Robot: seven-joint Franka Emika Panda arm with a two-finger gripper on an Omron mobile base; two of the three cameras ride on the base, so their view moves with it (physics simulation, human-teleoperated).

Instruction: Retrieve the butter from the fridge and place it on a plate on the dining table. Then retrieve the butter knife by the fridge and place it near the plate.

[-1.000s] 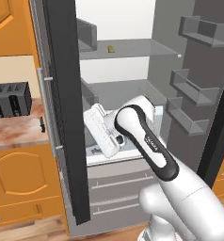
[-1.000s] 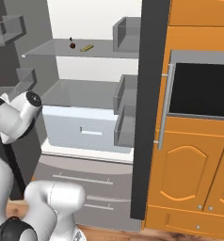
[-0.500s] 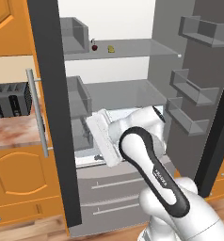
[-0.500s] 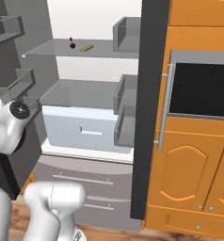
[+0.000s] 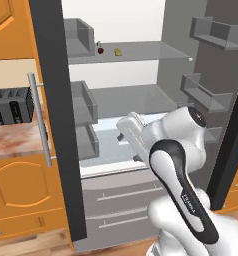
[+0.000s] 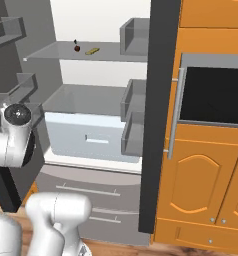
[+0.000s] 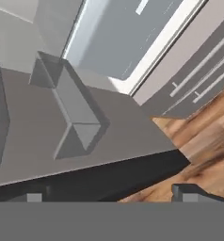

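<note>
Fridge (image 5: 141, 100) stands with both doors open; butter (image 5: 118, 51) lies on the top shelf (image 5: 156, 50) toward its left end, just beside a small dark red fruit (image 5: 100, 50). The arm is folded low in front of the crisper drawer (image 6: 88, 135), well below the butter. Claw (image 7: 109, 195) is released, tips spread wide and empty, looking down past a door bin (image 7: 69, 110) at the wooden floor (image 7: 203, 136). Risks, as judged: rising, the elbow or wrist could strike the middle shelf edge or the door bins; a careless reach could nudge the fruit or push the butter rearward. Room is open above the top shelf, tight between the doors.
</note>
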